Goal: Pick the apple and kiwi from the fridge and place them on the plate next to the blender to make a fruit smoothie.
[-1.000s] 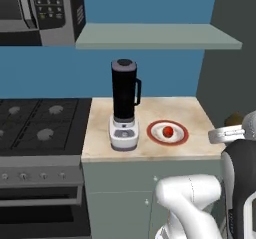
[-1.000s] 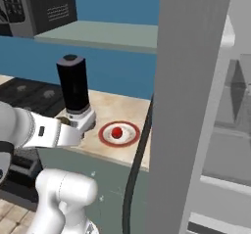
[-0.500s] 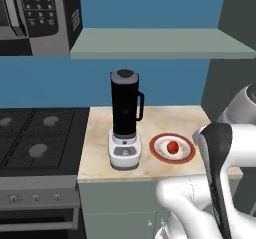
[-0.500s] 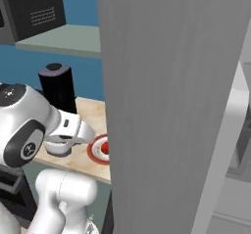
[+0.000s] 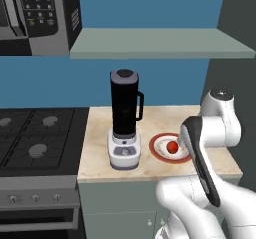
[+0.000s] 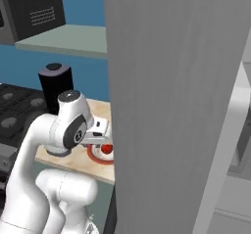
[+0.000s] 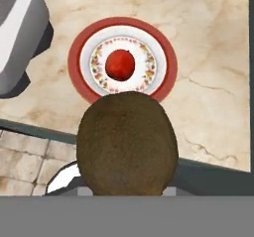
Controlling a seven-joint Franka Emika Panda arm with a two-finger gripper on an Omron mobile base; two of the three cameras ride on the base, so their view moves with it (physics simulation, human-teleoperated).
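Observation:
The dark brown-olive kiwi [image 7: 127, 144] looms close in the hand view, held in my gripper [image 7: 127, 184], and it hides the fingertips. Beyond and below it lies the red-rimmed plate [image 7: 74, 57] on the counter, with the red apple [image 7: 120, 65] at its centre. From the left base view the apple [image 5: 172, 147] rests on the plate [image 5: 157, 145] just right of the black blender [image 5: 125, 118]. My arm bends over the plate's right side. In the right base view the grey fridge [image 6: 171, 105] door stands in front, covering part of the plate [image 6: 95, 155] and apple [image 6: 107, 150].
The marble counter [image 5: 160, 118] ends at a front edge just under the kiwi. A stove [image 5: 35, 143] lies left of the blender, a microwave [image 5: 35, 13] and a grey shelf [image 5: 155, 43] hang above. The blender's white base [image 7: 20, 37] sits close to the plate.
The base has driven closer, so both base views shifted and the fridge door now covers more of the right base view. My arm has swung over the counter toward the plate.

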